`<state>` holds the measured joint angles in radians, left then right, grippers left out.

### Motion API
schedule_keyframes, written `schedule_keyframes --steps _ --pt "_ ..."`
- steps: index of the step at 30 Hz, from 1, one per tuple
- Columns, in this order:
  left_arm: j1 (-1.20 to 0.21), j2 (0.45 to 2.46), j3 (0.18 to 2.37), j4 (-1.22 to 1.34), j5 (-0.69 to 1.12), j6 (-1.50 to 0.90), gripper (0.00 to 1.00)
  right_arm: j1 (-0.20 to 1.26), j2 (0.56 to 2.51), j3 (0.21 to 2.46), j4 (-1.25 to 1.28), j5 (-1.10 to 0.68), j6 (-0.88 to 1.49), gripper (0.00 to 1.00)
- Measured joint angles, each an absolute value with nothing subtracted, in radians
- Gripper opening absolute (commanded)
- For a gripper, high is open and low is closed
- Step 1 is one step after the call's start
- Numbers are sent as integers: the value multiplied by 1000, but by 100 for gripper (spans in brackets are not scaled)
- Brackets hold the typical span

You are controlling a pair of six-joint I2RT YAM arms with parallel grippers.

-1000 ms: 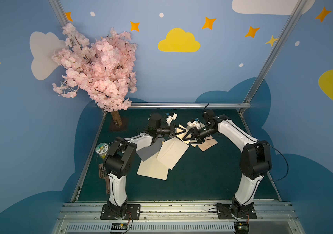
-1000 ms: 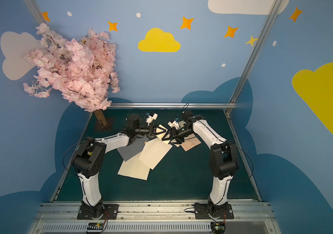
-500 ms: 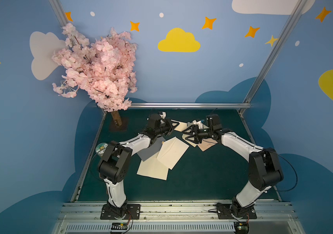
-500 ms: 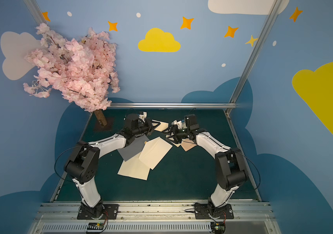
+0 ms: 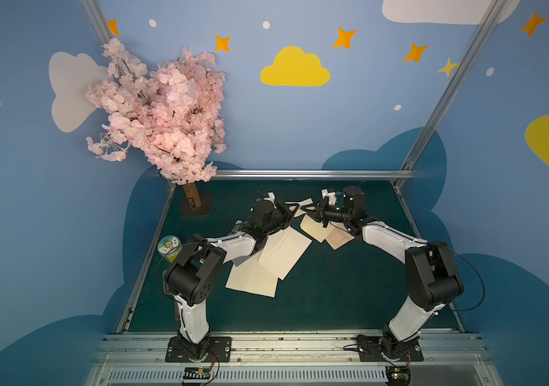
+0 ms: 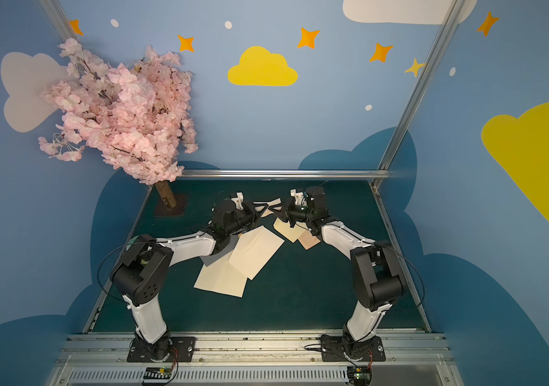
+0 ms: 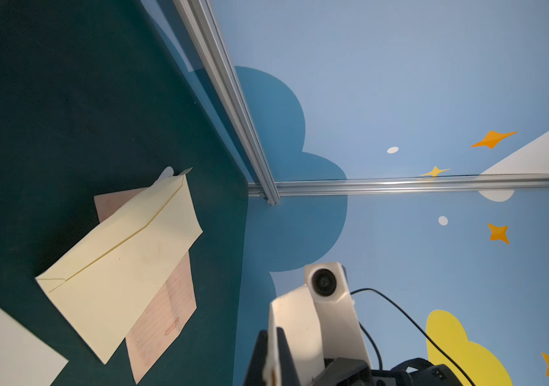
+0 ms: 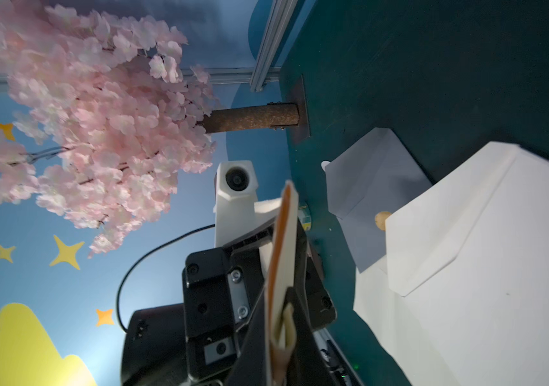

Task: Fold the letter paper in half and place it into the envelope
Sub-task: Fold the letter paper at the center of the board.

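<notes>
**Both grippers pinch the paper over the back of the table**

Since a second ago the right gripper point(image 5: 306, 210) has closed. Its jaws were spread then and now meet on the paper point(image 5: 304, 202). In both top views the paper is only a small cream sliver between the two tips. The left gripper point(image 5: 292, 211) faces the right one, and their tips almost touch.

The right wrist view shows what the top views miss. The paper point(image 8: 281, 254) is seen edge-on, doubled over and clamped between that gripper's dark fingers point(image 8: 301, 344). Its far end sits in the left gripper.

The left wrist view shows the paper's thin edge point(image 7: 271, 351) between the left jaws, which are also closed on it. This view alone shows the envelope point(image 7: 122, 267) plainly. It lies flat on the table point(image 7: 66, 100) below the right gripper, across a pink sheet point(image 7: 162, 320). A grey envelope point(image 8: 366, 187) lies below the left gripper.
</notes>
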<state>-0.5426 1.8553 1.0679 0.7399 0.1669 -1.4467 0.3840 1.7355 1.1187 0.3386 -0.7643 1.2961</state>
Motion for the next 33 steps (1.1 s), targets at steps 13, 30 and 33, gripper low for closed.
schedule_keyframes --steps 13,30,33 --pt "-492 1867 1049 826 311 -1439 46 329 1728 1112 269 -834 1217 0" --pt "-354 2133 1206 1050 851 -1539 37 294 1703 1237 -33 -1028 967 0" --pt "-355 2133 1231 1057 902 -1537 37 293 1703 1266 -86 -1039 933 0"
